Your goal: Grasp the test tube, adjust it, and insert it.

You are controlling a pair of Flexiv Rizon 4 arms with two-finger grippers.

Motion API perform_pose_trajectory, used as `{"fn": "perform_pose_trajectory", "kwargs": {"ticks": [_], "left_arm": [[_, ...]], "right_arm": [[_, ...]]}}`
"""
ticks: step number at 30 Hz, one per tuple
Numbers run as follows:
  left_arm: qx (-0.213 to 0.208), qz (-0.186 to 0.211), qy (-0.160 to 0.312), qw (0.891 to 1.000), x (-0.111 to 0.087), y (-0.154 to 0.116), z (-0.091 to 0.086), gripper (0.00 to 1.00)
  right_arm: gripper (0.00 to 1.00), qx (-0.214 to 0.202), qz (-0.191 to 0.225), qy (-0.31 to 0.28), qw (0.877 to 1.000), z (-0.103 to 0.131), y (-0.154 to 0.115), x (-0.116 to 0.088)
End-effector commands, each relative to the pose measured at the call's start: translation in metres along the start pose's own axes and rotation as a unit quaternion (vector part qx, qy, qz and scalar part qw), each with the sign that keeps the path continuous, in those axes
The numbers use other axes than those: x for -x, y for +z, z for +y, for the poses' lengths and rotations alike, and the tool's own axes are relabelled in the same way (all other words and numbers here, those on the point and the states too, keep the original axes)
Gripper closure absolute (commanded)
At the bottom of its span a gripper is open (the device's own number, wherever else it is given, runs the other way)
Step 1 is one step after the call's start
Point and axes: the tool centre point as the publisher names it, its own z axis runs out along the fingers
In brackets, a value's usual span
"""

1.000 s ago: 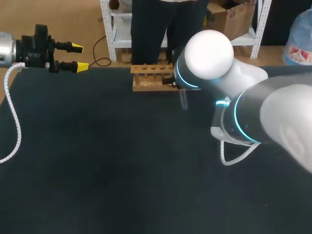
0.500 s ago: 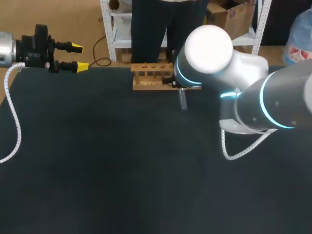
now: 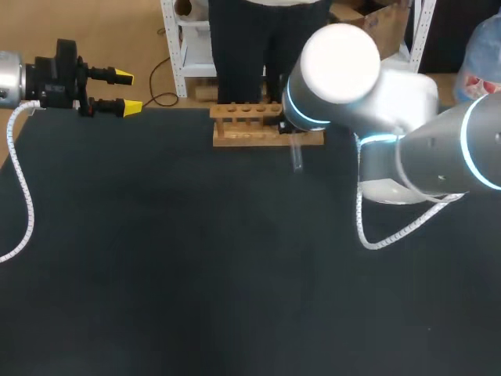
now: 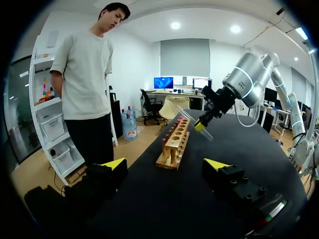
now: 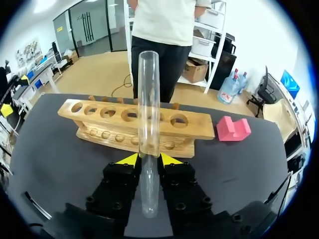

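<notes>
Your test tube (image 5: 148, 129) is clear glass, and it's pinched in the right gripper (image 5: 149, 159), a yellow tip pressed on from either side. It runs straight out along the fingers toward the gripper's twelve o'clock. The flat-rimmed end points ahead and the rounded end sits back between the black finger bodies. Dead ahead, just past the tips, is the wooden rack (image 5: 134, 127), lying crosswise with a row of round holes along its top bar. The tube crosses in front of it and isn't in any hole yet. At about one o'clock from your right gripper, a pink block (image 5: 233, 128) sits close to the rack's end. From overhead, the rack (image 3: 244, 124) is at the table's (image 3: 196, 258) twelve o'clock, hard against the far edge. The tube (image 3: 296, 154) hangs just this side of the rack's end, toward three o'clock. Your right arm (image 3: 391, 102) comes in from three o'clock and reaches nearly to the middle. Your left gripper (image 3: 121, 90) is parked way out at ten o'clock, well apart from the action, with its fingers spread and nothing between them. From that wrist, the left gripper (image 4: 164, 164) looks straight down the rack (image 4: 175, 142) at twelve o'clock. There the tube (image 4: 194, 123) shows tilted above the dark cloth, near the rack's far end.
</notes>
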Motion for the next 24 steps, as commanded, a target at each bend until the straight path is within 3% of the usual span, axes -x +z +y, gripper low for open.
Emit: {"fn": "perform_pose_trajectory", "kwargs": {"ticks": [1,13,24], "left_arm": [[0.003,-0.002,0.002,1.0,-0.001,0.0,-0.002,0.0],[0.003,-0.002,0.002,1.0,-0.001,0.0,-0.002,0.0],[0.003,-0.002,0.002,1.0,-0.001,0.0,-0.002,0.0]], "right_arm": [[1.0,-0.004,-0.023,0.008,1.0,-0.007,-0.022,-0.007],[1.0,-0.015,-0.061,0.035,0.997,-0.04,-0.075,-0.004],[1.0,-0.004,-0.07,0.029,0.997,-0.057,-0.094,-0.009]]}}
